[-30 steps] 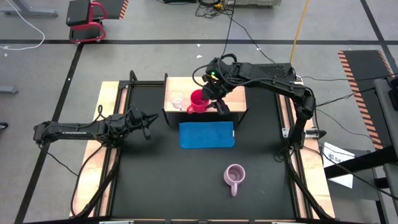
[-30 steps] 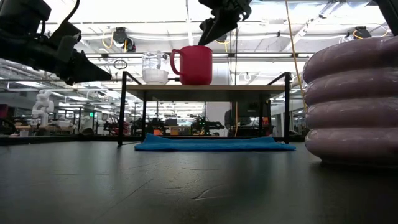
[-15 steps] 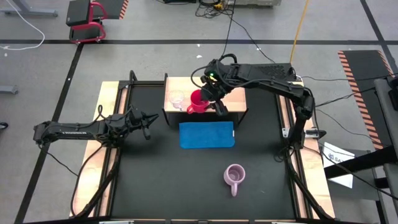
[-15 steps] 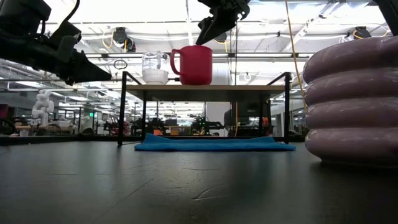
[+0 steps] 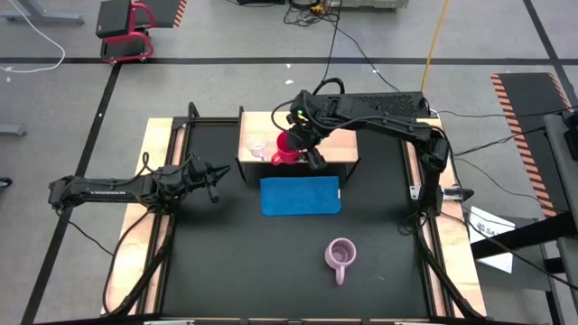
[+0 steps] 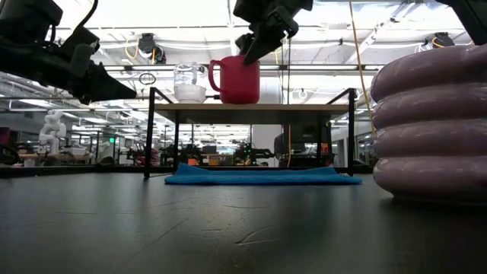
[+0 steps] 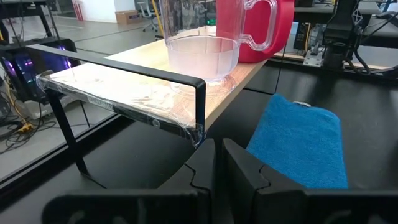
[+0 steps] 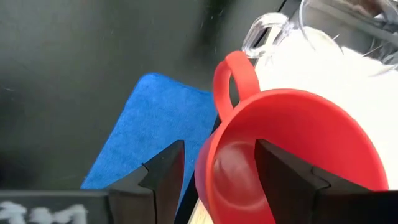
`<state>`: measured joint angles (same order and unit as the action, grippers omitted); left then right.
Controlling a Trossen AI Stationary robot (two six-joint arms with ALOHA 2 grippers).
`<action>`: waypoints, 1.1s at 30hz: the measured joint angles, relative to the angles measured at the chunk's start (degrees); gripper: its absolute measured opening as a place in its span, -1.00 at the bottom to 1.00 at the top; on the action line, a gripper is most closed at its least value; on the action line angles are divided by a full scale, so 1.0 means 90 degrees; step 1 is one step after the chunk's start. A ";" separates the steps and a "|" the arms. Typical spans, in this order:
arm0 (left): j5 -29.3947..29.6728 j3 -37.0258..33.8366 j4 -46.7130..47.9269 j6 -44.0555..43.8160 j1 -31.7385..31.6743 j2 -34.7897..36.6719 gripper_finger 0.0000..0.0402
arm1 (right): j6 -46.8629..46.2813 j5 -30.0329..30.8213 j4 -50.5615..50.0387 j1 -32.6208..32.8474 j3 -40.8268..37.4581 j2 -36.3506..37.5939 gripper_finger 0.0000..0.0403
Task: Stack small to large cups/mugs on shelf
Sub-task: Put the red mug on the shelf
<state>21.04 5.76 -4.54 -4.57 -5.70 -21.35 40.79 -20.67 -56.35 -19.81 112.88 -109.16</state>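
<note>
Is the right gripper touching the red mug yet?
Cannot tell. In the right wrist view the open right gripper straddles the red mug's rim, one finger inside, one outside, but no view plainly shows contact or a gap.

**Right gripper drops onto the red mug's rim**

Near the top centre of the low view, the right gripper (image 6: 247, 55) now sits lower and further left than a second ago, its open fingers straddling the rim of the red mug (image 6: 238, 79).

Blue mat (image 5: 301, 196) flat on table (image 5: 226, 262); red stool (image 5: 126, 27), apparently, beyond.
</note>
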 joint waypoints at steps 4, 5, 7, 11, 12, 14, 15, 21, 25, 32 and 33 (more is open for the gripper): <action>0.0000 0.0000 0.0000 0.0025 0.0000 0.0001 -0.85 | -0.0013 0.0002 -0.0009 0.0000 0.0000 -0.0007 -0.14; 0.0000 0.0000 0.0000 0.0025 -0.0002 -0.0002 -0.85 | -0.0016 0.0000 -0.0003 0.0000 0.0000 -0.0007 -0.17; 0.0000 0.0000 0.0000 0.0025 -0.0001 0.0000 -0.85 | -0.0016 0.0000 0.0011 0.0000 0.0000 -0.0007 -0.23; 0.0000 0.0000 0.0002 0.0025 0.0000 0.0001 -0.85 | -0.0009 0.0000 0.0040 0.0002 0.0000 -0.0007 -0.37; 0.0000 0.0000 0.0005 0.0025 0.0001 -0.0002 -0.85 | 0.0002 0.0000 0.0041 0.0002 0.0000 -0.0007 -0.41; 0.0000 0.0000 0.0005 0.0025 0.0001 0.0001 -0.85 | 0.0054 0.0002 0.0038 0.0002 0.0000 -0.0007 -0.51; 0.0000 0.0000 0.0005 0.0028 0.0000 0.0001 -0.85 | 0.0091 0.0002 0.0040 0.0002 0.0000 -0.0007 -0.56; -0.0002 0.0000 0.0012 -0.0002 -0.0002 -0.0002 -0.85 | 0.0420 0.0005 0.0094 0.0002 0.0000 -0.0007 -0.91; -0.0002 0.0000 0.0108 -0.0006 0.0001 -0.0001 -0.85 | 0.0815 0.0016 -0.0002 0.0002 0.0002 -0.0007 -0.96; -0.0002 -0.0002 0.0201 -0.0148 -0.0002 -0.0001 -0.85 | 0.1456 0.0448 -0.0161 0.0005 0.0009 -0.0007 -0.98; -0.0002 -0.0002 0.0199 -0.0170 -0.0002 -0.0002 -0.85 | 0.1587 0.0575 -0.0223 0.0007 0.0011 -0.0001 -0.98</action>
<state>21.02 5.74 -2.74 -6.09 -5.72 -21.37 55.07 -15.49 -58.36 -19.75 112.98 -109.18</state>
